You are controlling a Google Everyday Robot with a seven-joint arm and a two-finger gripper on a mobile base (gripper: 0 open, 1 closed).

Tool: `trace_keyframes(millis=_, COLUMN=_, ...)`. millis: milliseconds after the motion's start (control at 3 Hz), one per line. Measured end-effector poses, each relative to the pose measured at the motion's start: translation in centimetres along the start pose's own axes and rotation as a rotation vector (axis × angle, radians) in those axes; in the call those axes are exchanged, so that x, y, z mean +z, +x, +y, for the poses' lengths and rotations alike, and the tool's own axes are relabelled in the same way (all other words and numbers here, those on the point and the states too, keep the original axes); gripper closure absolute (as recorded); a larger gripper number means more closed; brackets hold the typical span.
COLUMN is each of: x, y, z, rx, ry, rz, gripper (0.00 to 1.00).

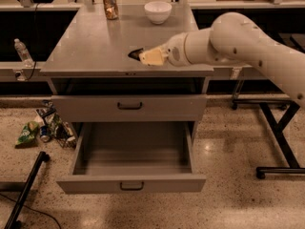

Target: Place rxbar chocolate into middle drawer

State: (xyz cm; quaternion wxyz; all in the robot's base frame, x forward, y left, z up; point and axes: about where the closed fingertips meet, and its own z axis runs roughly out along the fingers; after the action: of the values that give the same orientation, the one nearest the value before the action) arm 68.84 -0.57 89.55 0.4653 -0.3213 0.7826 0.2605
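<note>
The rxbar chocolate (135,54), a small black bar, sticks out of the tips of my gripper (144,57), which is shut on it. The gripper hovers just over the front middle of the grey cabinet top (90,42), above its front edge. The white arm reaches in from the right. The middle drawer (133,149) stands pulled open below, its inside showing nothing in it, with its dark handle (131,186) at the front. The drawer front above it (128,108) is shut.
An orange drink can (110,4) and a white bowl (158,11) stand at the back of the cabinet top. A water bottle (23,53) is on the left shelf. Litter (43,130) and a black pole (26,190) lie on the floor at left. Black table legs (276,137) stand at right.
</note>
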Motion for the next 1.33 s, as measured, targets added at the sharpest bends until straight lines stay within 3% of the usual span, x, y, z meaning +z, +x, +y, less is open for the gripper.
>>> trace_keyframes(millis=333, x=-4.3, y=4.9, z=2.6, rx=0.105, ry=0.006, rz=0.093, gripper=1.0)
trace_keyframes(millis=667, x=-5.5, y=9.6, z=5.1, rx=0.178, ry=-0.008, rz=0.196, gripper=1.0)
trace_keyframes(millis=1333, x=-2.5, y=19.9, z=7.2, rx=0.322, ry=0.007, rz=0.346, gripper=1.0)
